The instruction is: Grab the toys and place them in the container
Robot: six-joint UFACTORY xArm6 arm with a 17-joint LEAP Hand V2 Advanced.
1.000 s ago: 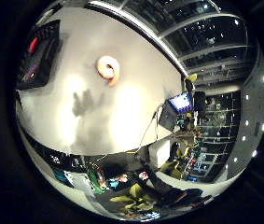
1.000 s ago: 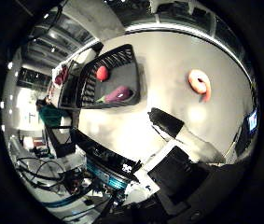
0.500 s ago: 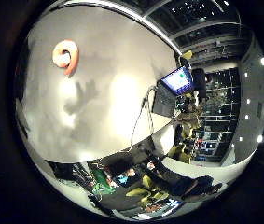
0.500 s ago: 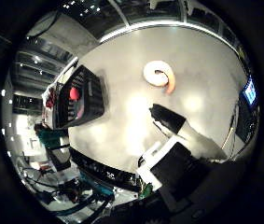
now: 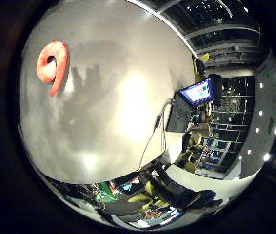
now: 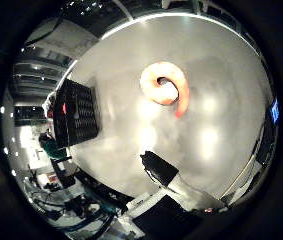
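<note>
Toy: your orange curled shrimp [image 6: 165, 90] lies flat on the bench [image 6: 221, 65], alone, nothing touching it.
Container: black perforated crate [image 6: 77, 119] sits near the bench edge, well apart from the shrimp; something red shows inside it.
Hand: above the bench, holding nothing. One black-tipped finger [image 6: 159, 169] reaches in, short of the shrimp. You can't tell from here whether it's spread or curled.
</note>
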